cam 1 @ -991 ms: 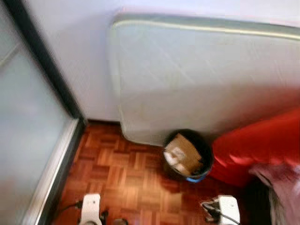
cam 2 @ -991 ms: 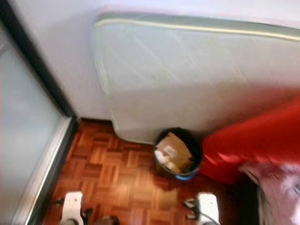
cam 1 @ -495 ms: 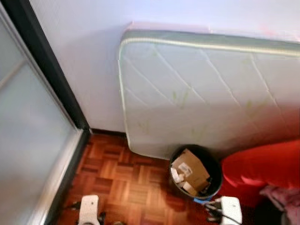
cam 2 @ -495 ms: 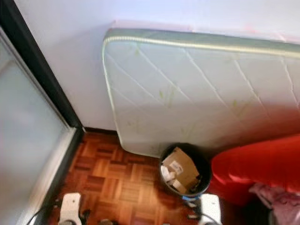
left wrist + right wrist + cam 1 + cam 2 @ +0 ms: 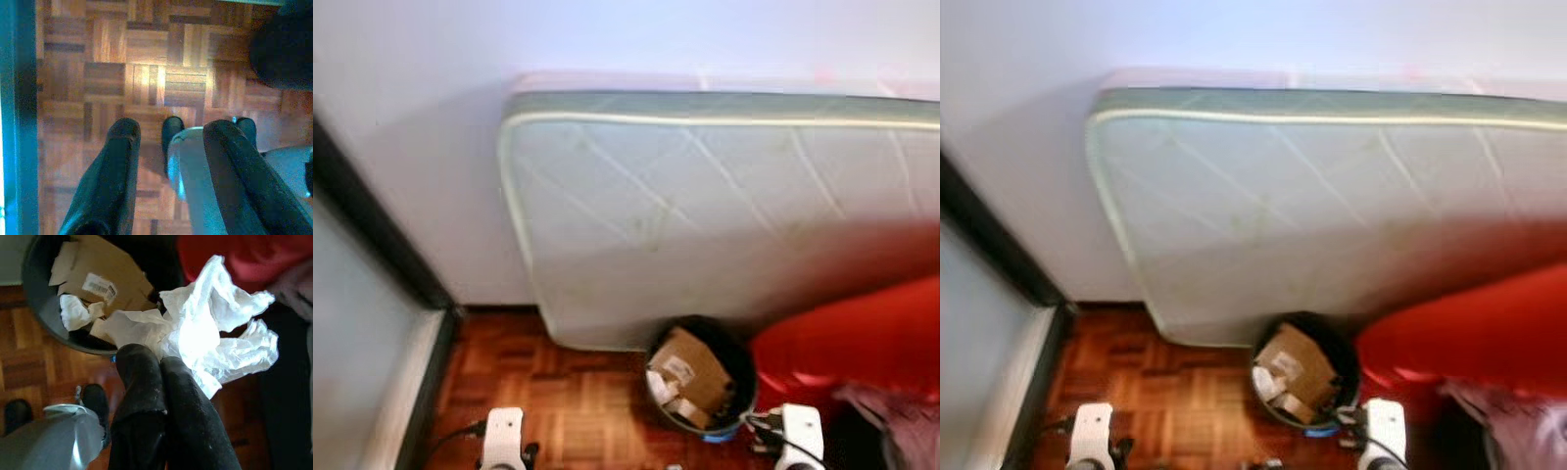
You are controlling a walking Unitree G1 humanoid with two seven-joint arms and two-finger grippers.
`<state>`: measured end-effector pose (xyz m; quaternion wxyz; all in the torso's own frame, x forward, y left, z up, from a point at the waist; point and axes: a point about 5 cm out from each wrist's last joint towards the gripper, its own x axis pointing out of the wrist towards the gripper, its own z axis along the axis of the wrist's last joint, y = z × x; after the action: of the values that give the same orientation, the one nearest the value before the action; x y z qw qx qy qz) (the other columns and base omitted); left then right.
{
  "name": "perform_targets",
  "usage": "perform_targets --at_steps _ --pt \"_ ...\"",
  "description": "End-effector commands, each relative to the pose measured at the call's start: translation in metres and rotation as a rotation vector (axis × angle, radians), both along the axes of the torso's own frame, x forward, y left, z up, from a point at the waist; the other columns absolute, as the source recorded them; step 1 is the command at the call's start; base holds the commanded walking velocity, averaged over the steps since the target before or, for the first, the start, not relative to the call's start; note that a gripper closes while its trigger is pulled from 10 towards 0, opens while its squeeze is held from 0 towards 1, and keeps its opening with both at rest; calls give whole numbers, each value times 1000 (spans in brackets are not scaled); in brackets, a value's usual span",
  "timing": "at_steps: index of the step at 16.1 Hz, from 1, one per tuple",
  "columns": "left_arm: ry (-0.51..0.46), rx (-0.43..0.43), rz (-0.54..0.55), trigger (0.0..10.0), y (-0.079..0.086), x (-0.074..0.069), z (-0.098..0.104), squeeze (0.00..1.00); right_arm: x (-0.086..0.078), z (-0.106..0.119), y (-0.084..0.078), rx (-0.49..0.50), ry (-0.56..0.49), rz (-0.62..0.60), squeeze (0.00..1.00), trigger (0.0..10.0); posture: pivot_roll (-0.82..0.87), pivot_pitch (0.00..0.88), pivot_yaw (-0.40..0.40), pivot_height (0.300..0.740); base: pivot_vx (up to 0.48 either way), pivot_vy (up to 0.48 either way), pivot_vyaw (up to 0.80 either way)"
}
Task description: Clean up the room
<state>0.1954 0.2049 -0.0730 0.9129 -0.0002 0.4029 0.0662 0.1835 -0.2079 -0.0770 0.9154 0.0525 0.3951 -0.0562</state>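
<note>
Against the wall: a pale quilted mattress (image 5: 705,215) stands on its long edge, leaning on the white wall (image 5: 431,117); its top border is grey-green with a light piping; its lower corner comes down just behind the bin
Crumpled tissue (image 5: 205,340): white, thin and wrinkled, bunched into loose folds with ragged ends; it sticks out beyond the right gripper's fingertips, beside the bin's rim and above the dark floor next to it; part of it overlaps the rim in the right wrist view
Right gripper (image 5: 161,357): its two black fingers are pressed together, clenched on the tissue's lower edge; it hangs close beside the bin
Bin (image 5: 736,352): round, black, standing on the parquet floor (image 5: 568,401) between the mattress and a red bulky thing (image 5: 852,343); a blue edge shows at its base
Bin contents: a folded brown cardboard piece (image 5: 105,269) with a white barcode label (image 5: 99,285) lies on top; paler paper scraps and a white wad (image 5: 76,313) sit beside it, against the near wall of the bin
Left gripper (image 5: 171,129): fingers spread apart and holding nothing; it points down at bare parquet, well apart from the bin
Left side of the room: a dark door frame (image 5: 372,225) with frosted glass runs down to the floor
Far right: a pinkish cloth (image 5: 891,411), blurred, lies below the red thing
</note>
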Motion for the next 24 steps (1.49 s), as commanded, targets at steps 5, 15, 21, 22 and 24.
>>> perform_targets --at_steps 5,15,21,22,24 --pt "40 -4 -2 10000 -3 -10 -6 0 15 9 -2 18 -56 4 0 10000 -10 187 -54 740 107 0 0" --pt "36 -8 -2 10000 -1 -10 -6 0 18 11 -4 24 -76 10 0 10000 -8 200 -57 740 123 0 -42" --pt "-29 -15 -6 10000 -6 5 2 0 46 25 19 49 -181 41 0 10000 -7 208 -57 740 0 0 0" --pt "-40 -21 -5 10000 -6 7 3 0 53 31 14 47 -206 33 0 10000 -5 211 -58 740 0 0 0" --pt "-43 -24 -6 10000 -6 8 4 0 58 36 1 35 -205 -13 0 10000 -3 214 -59 740 0 0 0"
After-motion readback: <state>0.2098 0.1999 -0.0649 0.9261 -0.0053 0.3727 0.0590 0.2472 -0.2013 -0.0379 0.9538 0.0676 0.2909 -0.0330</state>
